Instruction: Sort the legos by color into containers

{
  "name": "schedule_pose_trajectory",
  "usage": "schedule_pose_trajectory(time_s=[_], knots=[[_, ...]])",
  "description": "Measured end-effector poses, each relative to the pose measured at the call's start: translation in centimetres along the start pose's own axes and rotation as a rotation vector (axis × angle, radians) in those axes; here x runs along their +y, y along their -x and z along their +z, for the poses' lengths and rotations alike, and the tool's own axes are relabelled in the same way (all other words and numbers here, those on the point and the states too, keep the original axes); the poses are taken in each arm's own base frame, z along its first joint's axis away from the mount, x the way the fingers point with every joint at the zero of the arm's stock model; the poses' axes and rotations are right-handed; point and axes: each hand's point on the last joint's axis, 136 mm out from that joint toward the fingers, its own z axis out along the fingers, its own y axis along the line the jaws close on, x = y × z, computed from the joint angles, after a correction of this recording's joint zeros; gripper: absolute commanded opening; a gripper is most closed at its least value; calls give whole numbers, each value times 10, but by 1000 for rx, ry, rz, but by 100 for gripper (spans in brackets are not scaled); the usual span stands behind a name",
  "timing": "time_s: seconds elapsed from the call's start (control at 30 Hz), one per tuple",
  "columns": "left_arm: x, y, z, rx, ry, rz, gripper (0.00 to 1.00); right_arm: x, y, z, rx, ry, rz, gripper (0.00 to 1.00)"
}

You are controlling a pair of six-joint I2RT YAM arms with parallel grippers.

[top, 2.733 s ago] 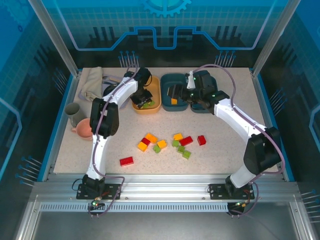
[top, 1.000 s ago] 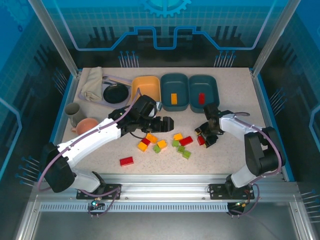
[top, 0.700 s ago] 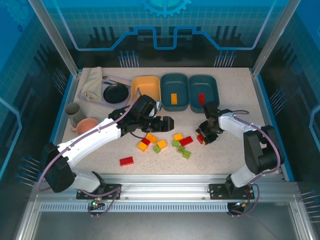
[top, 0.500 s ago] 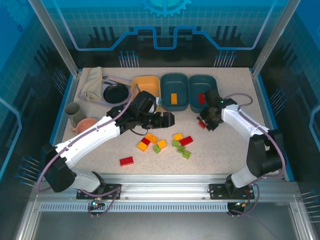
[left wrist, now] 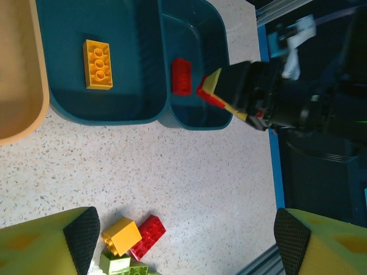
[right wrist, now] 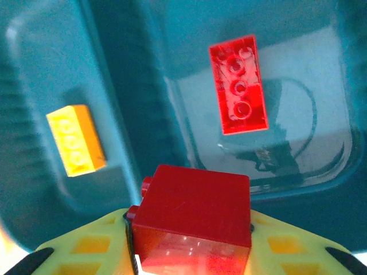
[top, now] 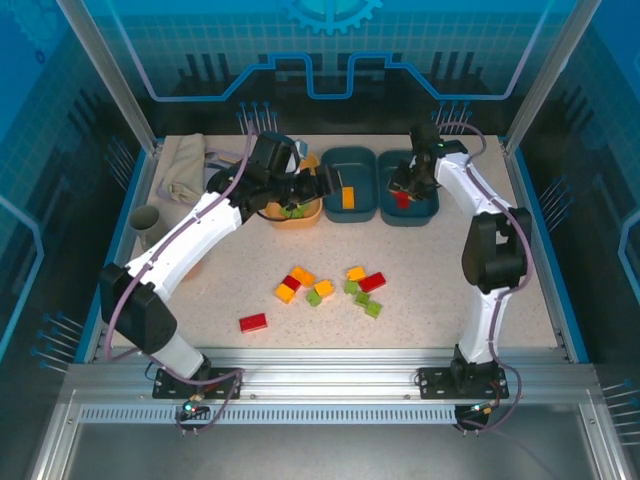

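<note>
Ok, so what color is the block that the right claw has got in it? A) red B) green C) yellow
A: the right gripper is shut on a red lego, above the teal tub where a second red lego lies.

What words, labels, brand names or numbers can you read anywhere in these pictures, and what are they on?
No readable words or numbers anywhere.
Lying red brick, in the teal tub: stud markings, if any, too blurred to read.
Held red brick: smooth face, nothing written.
Back wall: a gear symbol and circuit lines, no letters.
</note>
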Motion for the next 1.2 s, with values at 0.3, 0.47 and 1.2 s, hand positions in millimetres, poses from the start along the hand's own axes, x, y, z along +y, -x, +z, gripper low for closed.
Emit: schedule_pose_trajectory(time_s=[0.3, 0.47, 1.2], knots=[[-4, 8, 9, 3, -12, -27, 83, -19, -8, 46, 163, -38, -7, 37], [-4, 8, 9, 4, -12, -27, 83, -20, -14, 51, 198, -39, -7, 46], [35, -28, -35, 15, 134, -121, 83, 36, -1, -58, -77, 53, -247, 61]])
